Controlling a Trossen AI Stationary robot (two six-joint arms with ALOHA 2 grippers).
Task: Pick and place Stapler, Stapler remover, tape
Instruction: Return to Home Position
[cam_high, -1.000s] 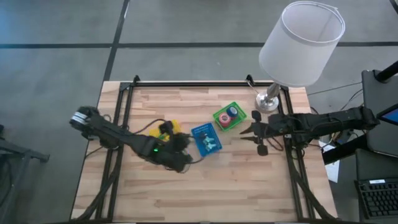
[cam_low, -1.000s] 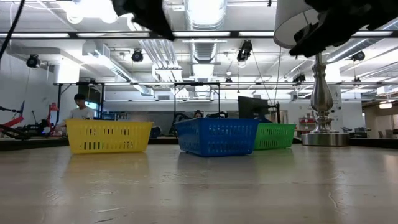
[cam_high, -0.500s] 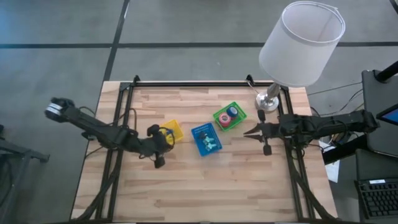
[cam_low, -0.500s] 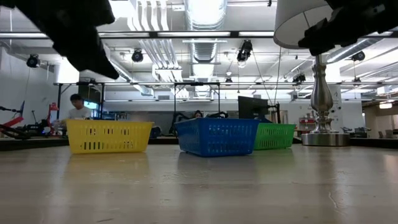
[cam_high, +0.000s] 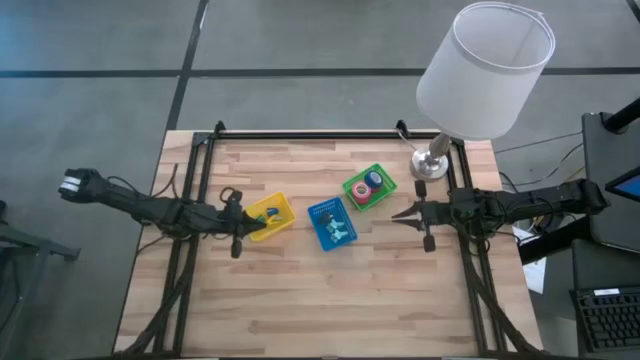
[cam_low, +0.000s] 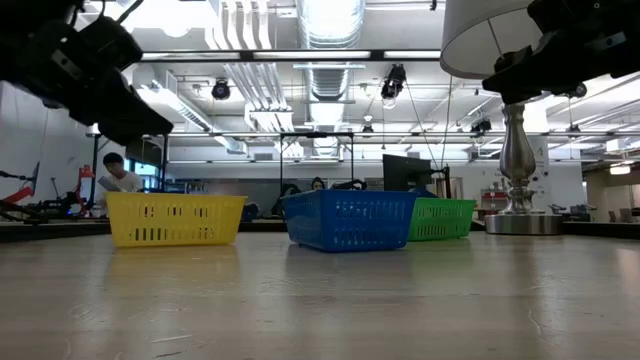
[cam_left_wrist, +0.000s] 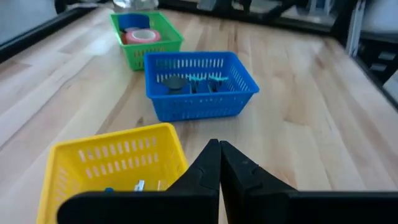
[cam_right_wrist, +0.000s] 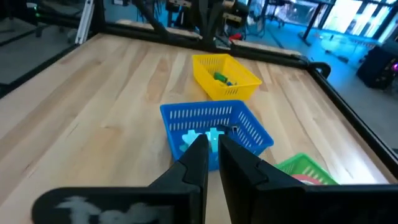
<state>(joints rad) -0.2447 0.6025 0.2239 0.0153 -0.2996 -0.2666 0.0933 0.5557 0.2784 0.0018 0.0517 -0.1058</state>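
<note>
The right gripper (cam_high: 398, 213), fingers pressed together on nothing, hangs just beside the green bin (cam_high: 384, 194). The tape (cam_high: 359, 188) lies inside that bin, toward the surface's far edge. The left gripper (cam_left_wrist: 219, 149), likewise closed and empty, sits at the yellow bin (cam_high: 288, 212), so the right arm is nearer the tape.

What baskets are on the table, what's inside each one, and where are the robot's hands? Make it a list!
Yellow bin: small greenish things, too small to name
Blue bin: small dark and light-blue things
Green bin: tape rolls, pink-red and blue
Lamp: far right part of the table
Left gripper: shut, empty, raised at the yellow bin
Right gripper: shut, empty, raised to the right of the blue and green bins
</note>
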